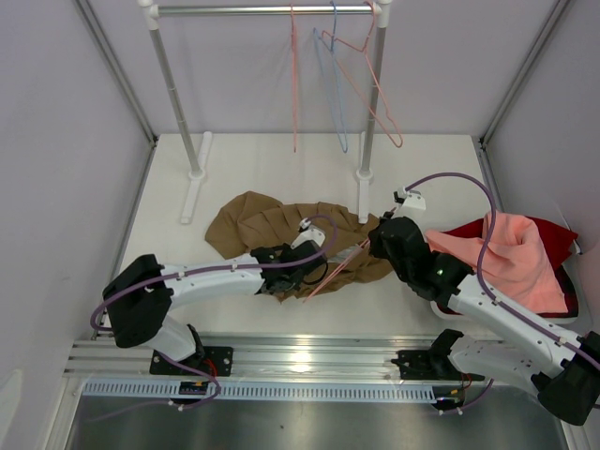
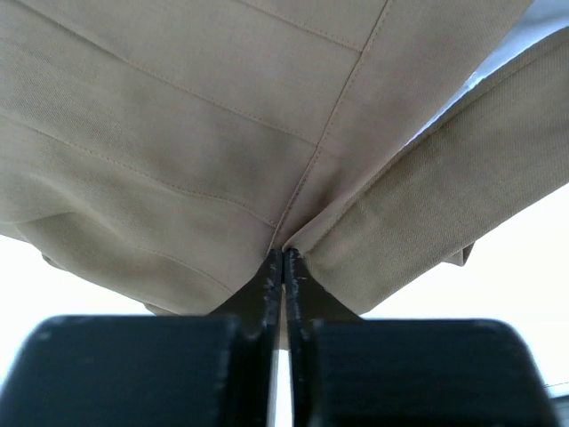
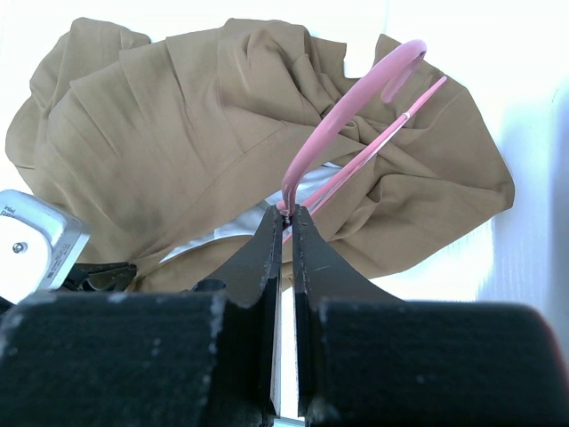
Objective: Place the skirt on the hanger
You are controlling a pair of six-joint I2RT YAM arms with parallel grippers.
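The tan pleated skirt (image 1: 258, 223) lies crumpled on the white table, at about the centre. In the right wrist view its pale lining (image 3: 240, 222) shows at a fold. My left gripper (image 1: 317, 265) sits at the middle of the skirt's near side. The left wrist view shows this gripper (image 2: 284, 255) shut on a pinched seam of the skirt (image 2: 178, 133). A thin salmon-pink hanger (image 1: 337, 270) slants across the skirt's right part. My right gripper (image 1: 377, 240) holds it at the upper end. In the right wrist view that gripper (image 3: 286, 211) is shut on the hanger (image 3: 342, 116) wire just below its hook.
A clothes rack (image 1: 262, 10) stands at the back on two posts (image 1: 367, 131), with pink hangers (image 1: 375, 94) and a light blue hanger (image 1: 336, 94) on its rail. At the right edge a salmon-pink cloth (image 1: 511, 253) lies over a dark red cloth (image 1: 555, 234).
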